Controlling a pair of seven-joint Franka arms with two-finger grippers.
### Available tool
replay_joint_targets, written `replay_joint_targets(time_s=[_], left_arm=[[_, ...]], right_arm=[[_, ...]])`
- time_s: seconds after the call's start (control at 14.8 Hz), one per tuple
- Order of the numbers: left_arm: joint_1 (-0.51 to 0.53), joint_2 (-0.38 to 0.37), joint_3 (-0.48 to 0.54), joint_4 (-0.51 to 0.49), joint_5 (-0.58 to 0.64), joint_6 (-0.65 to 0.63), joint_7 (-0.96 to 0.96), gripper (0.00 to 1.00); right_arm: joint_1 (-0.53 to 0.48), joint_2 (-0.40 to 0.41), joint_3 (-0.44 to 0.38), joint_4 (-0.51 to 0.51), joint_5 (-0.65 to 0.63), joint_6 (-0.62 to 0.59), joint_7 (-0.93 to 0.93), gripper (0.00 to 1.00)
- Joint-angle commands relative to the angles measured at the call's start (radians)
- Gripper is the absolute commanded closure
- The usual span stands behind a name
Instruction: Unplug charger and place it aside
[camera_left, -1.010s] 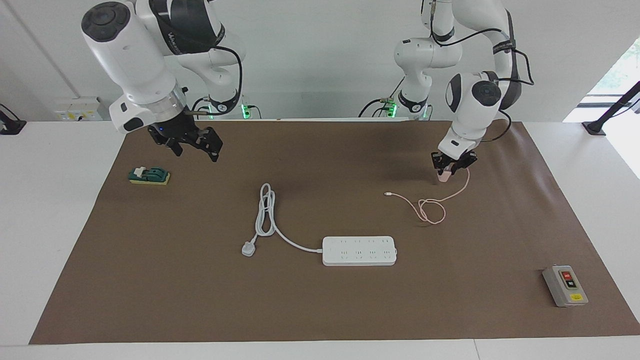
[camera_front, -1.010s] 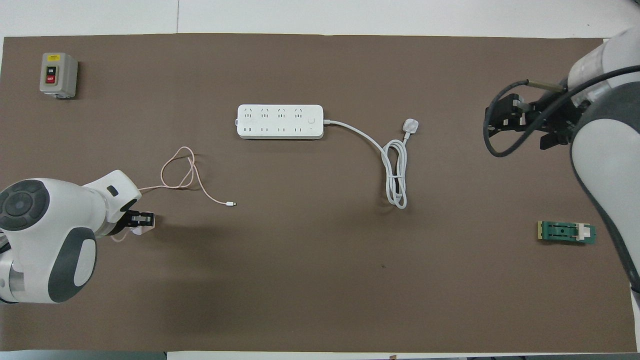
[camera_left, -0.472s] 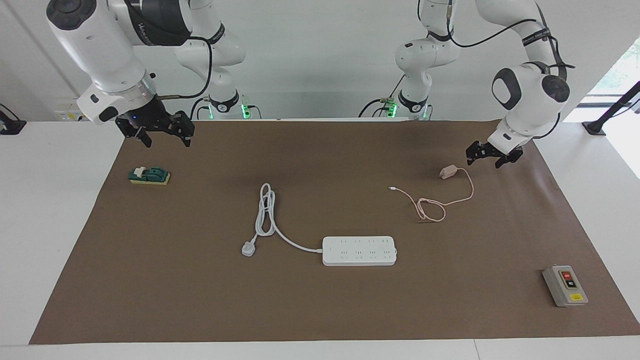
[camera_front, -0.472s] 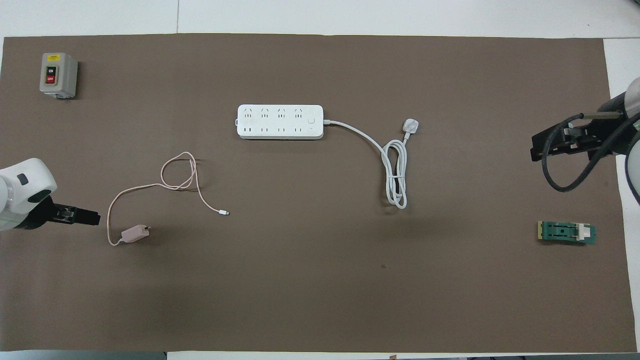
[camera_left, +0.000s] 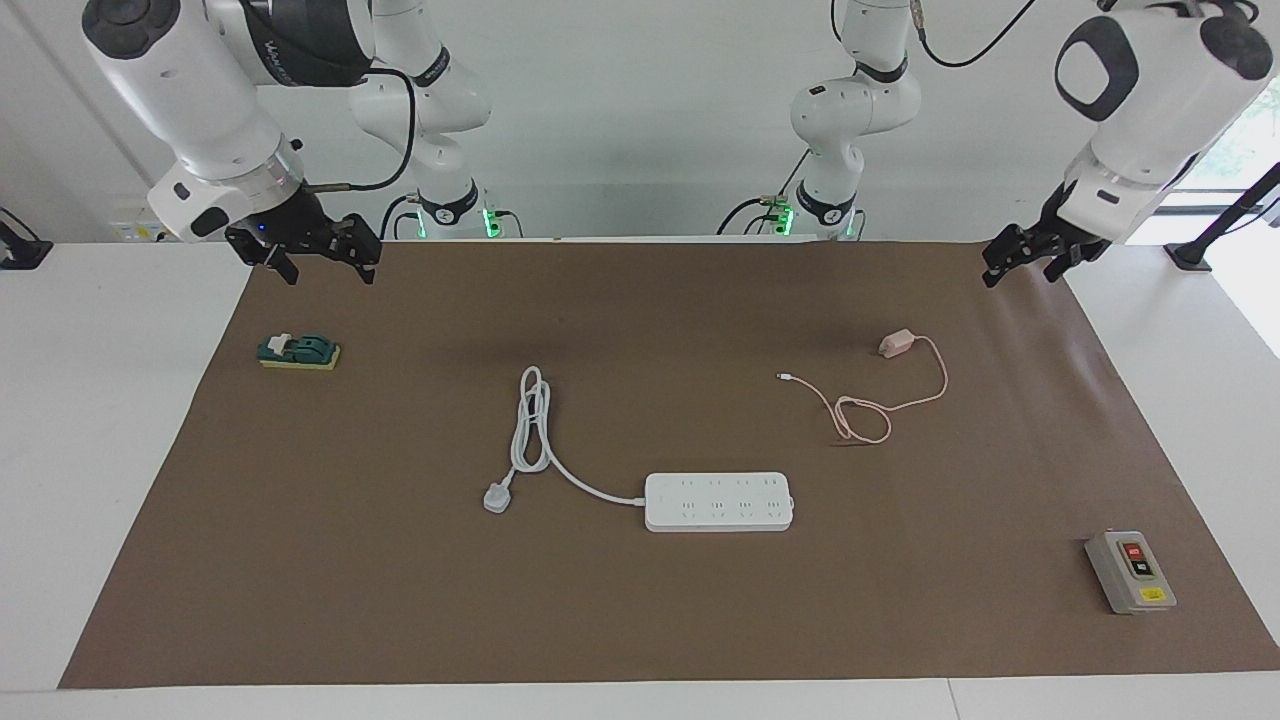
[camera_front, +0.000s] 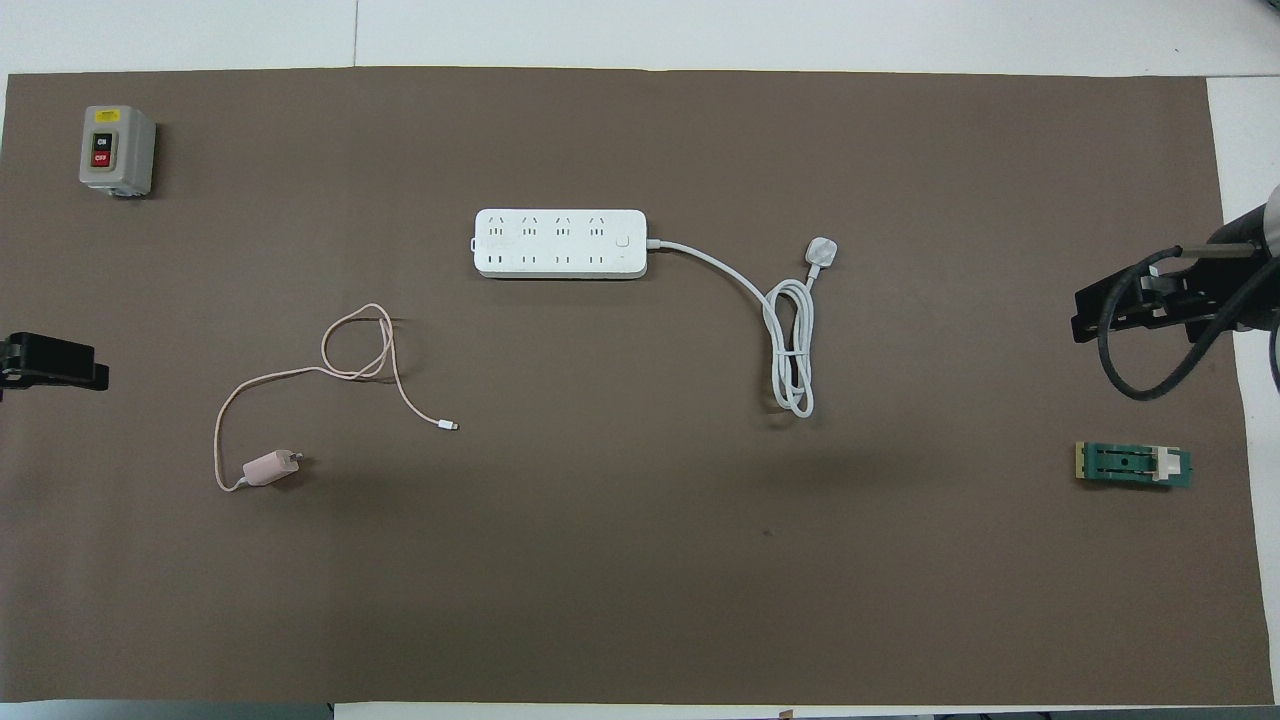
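Observation:
The pale pink charger (camera_left: 897, 343) lies on the brown mat toward the left arm's end, unplugged, and it also shows in the overhead view (camera_front: 265, 468). Its thin pink cable (camera_left: 868, 416) loops toward the white power strip (camera_left: 718, 501) and ends in a small white connector (camera_left: 782, 377). My left gripper (camera_left: 1025, 267) is open and empty, raised over the mat's edge at the left arm's end, apart from the charger. In the overhead view only its tip (camera_front: 55, 362) shows. My right gripper (camera_left: 322, 264) is open and empty, up over the mat's edge at the right arm's end.
The power strip's thick white cord (camera_left: 532, 430) coils on the mat and ends in a white plug (camera_left: 497, 497). A green knife switch (camera_left: 298, 351) lies near the right gripper. A grey on-off switch box (camera_left: 1130, 572) stands at the mat's corner farthest from the robots.
My left gripper let go of the charger, rose and drew back to the left arm's end of the mat. The charger now lies on the mat. My right gripper withdrew toward its own end.

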Motion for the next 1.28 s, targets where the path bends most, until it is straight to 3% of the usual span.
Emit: replay_joint_targets(time_s=[0.0, 0.13, 0.4, 1.21], left_arm=[[-0.014, 0.022, -0.007, 0.212, -0.011, -0.143, -0.138, 0.00], [-0.021, 0.021, -0.033, 0.227, -0.008, -0.153, -0.254, 0.00], [-0.043, -0.011, -0.041, 0.094, 0.021, -0.092, -0.086, 0.00], [-0.072, 0.002, -0.036, 0.103, 0.018, -0.087, -0.072, 0.00]], right_arm=[[0.000, -0.044, -0.009, -0.032, -0.011, -0.012, -0.018, 0.00], [0.000, -0.037, -0.050, -0.031, -0.011, 0.015, -0.059, 0.00], [0.000, -0.037, -0.070, -0.034, -0.005, 0.049, -0.077, 0.00], [-0.003, -0.046, -0.066, -0.032, -0.008, 0.038, -0.058, 0.00]])
